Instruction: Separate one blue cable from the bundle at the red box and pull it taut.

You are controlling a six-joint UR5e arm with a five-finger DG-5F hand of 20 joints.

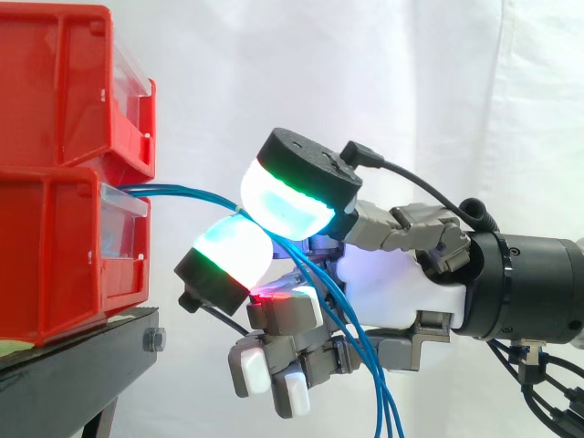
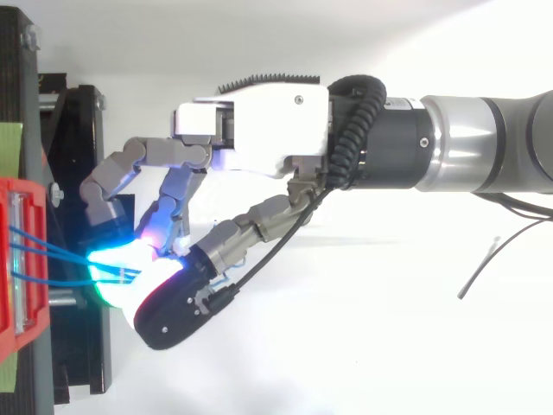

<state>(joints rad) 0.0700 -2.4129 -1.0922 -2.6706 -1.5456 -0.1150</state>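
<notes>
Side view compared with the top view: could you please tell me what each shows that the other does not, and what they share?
Side view: two red bins stacked on the black stand, and the blue cables dropping below the hand past its pinch. Top view: the cables fanning as separate strands from the bin's front to the pads, and the silver arm behind the wrist. Both: glowing pads pinching the blue cables close to the bins.

A robot test lab
A white curtain (image 1: 411, 82) hangs behind red bins (image 1: 55, 255) on a black stand (image 1: 73, 356), and a robot arm (image 2: 492, 143) reaches in.
</notes>
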